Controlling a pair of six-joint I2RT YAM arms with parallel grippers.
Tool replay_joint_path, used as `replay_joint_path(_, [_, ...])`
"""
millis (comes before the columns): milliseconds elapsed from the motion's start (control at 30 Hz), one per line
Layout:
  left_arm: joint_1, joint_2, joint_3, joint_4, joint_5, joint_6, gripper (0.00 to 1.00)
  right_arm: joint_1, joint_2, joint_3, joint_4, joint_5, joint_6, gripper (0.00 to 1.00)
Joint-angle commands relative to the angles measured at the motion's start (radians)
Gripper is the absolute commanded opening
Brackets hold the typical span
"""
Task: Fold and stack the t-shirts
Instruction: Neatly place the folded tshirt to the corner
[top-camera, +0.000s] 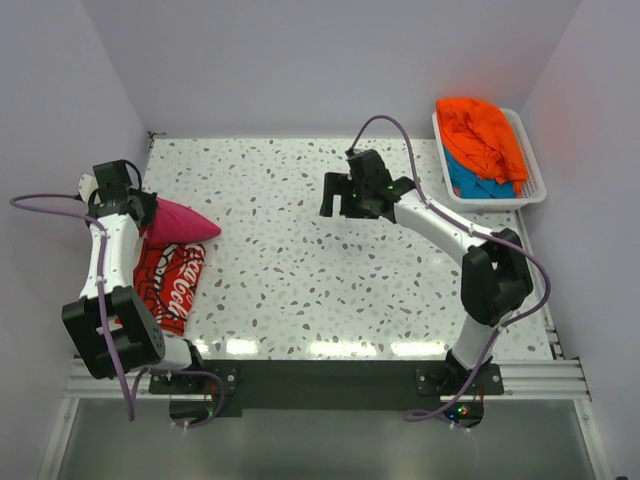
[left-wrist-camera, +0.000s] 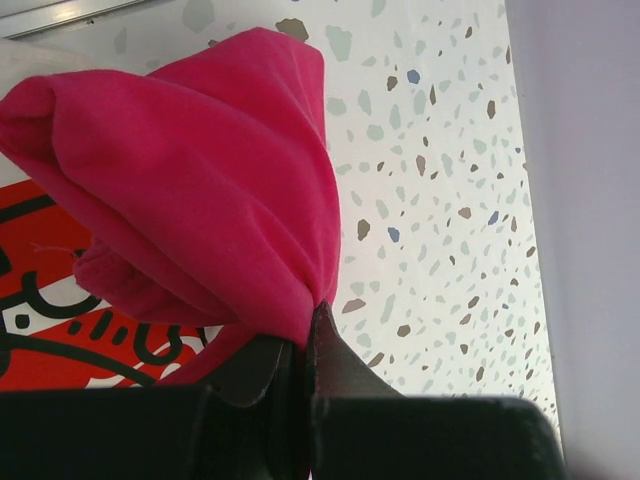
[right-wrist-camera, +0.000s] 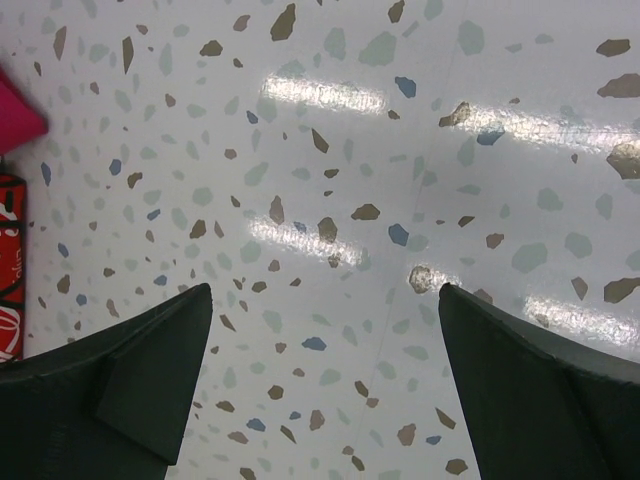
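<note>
My left gripper (top-camera: 150, 212) is shut on the magenta-pink t-shirt (top-camera: 180, 222), which hangs folded from its fingers at the table's left edge; the wrist view shows the cloth (left-wrist-camera: 200, 170) pinched between the fingertips (left-wrist-camera: 325, 335). The folded red t-shirt with white script (top-camera: 168, 285) lies flat below it and also shows in the left wrist view (left-wrist-camera: 60, 310). My right gripper (top-camera: 340, 205) is open and empty over the bare table centre, its fingers (right-wrist-camera: 150, 360) spread wide. The orange t-shirt (top-camera: 485, 132) lies on the teal-blue t-shirt (top-camera: 475, 184) in the basket.
A white slatted basket (top-camera: 537, 185) stands at the table's back right corner. Walls close in the left, back and right sides. The speckled tabletop (top-camera: 330, 280) runs between the two arms.
</note>
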Motion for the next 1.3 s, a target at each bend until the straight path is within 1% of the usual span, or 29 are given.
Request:
replay_joint_path(0, [0.01, -0.057, 0.004, 0.001, -0.02, 0.024, 0.0, 0.007, -0.082, -0.012, 0.026, -0.007, 0.005, 0.99])
replay_joint_path(367, [0.024, -0.118, 0.038, -0.036, -0.033, 0.057, 0.0, 0.013, -0.133, -0.035, 0.017, 0.005, 0.006, 0.99])
replay_joint_path(600, [0.051, -0.155, 0.066, -0.065, -0.034, 0.087, 0.0, 0.016, -0.159, -0.043, 0.012, 0.012, 0.003, 0.99])
replay_joint_path(900, [0.061, -0.207, 0.062, -0.072, -0.011, 0.1, 0.0, 0.027, -0.188, -0.047, 0.006, 0.016, 0.005, 0.99])
replay_joint_path(1033, [0.062, -0.222, 0.059, -0.091, -0.026, 0.104, 0.0, 0.028, -0.203, -0.061, 0.004, 0.016, 0.005, 0.99])
replay_joint_path(1267, [0.087, -0.295, 0.006, -0.134, -0.043, 0.118, 0.0, 0.034, -0.225, -0.077, 0.004, 0.016, 0.002, 0.99])
